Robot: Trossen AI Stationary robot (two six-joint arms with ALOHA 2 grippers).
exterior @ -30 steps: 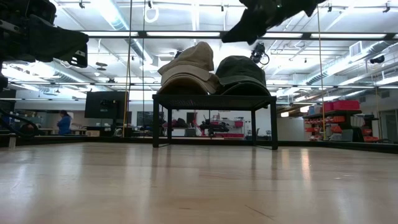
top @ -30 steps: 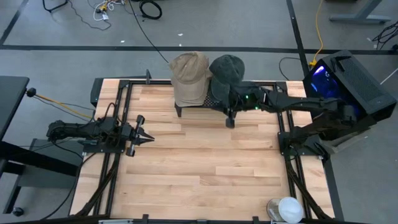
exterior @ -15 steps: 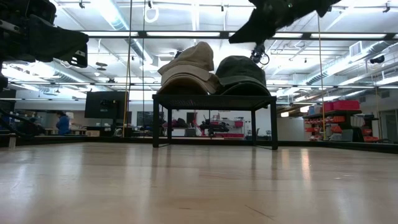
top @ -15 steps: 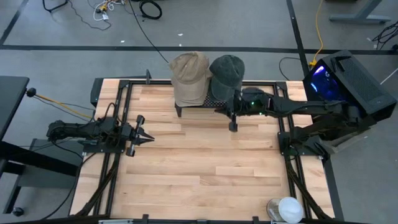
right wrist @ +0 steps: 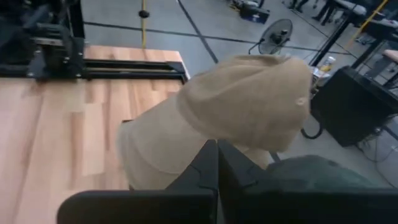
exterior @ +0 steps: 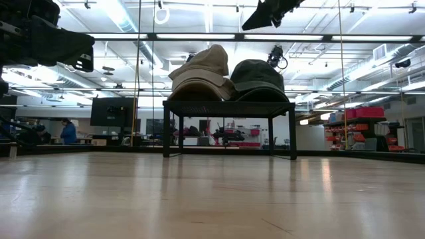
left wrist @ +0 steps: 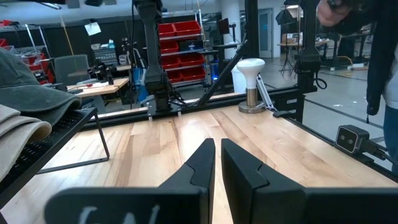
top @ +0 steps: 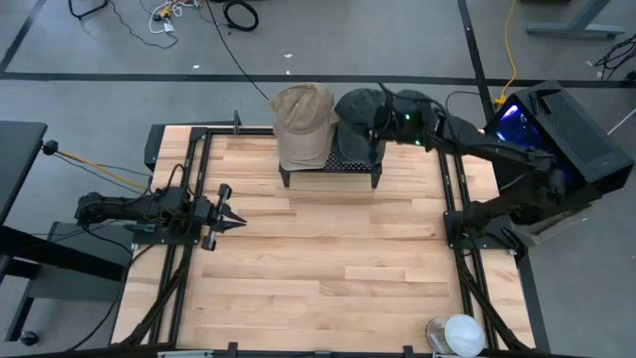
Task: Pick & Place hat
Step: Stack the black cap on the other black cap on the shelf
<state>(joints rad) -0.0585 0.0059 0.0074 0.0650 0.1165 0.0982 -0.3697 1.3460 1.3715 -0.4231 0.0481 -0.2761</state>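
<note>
1. Hats sit together at 12 o'clock on the surface [top: 328, 259], both on a low black rack [top: 330, 169]: a stack of tan hats [top: 303, 124] on the 9 o'clock side and a dark green hat [top: 356, 111] touching it on the 3 o'clock side.

2. No hat is held. The right gripper [top: 377, 127] hangs over the green hat near its 3 o'clock edge, and the low view shows it well above the crowns. Its fingers [right wrist: 208, 163] are pressed together with nothing between them.

3. The step in hand looks like the approach to a grasp, so the fingers must spread before any descent; coming down closed would only push the crown flat.

4. The task does not say which hat. The right wrist view points across the green hat toward the tan ones, so the target cannot be told for sure.

5. A good grip would likely take a fold of crown or the brim, since soft cloth gives way. Pinching deep enough to catch fabric, but short of the rack's mesh, seems wise.

6. Because the hats touch, lifting one may drag another; a straight upward lift before any sideways travel should lessen that.

7. The left gripper [top: 225, 216] waits near 9 o'clock, well above the surface. Its fingers [left wrist: 202, 163] stand nearly together with a thin gap, holding nothing.
</note>
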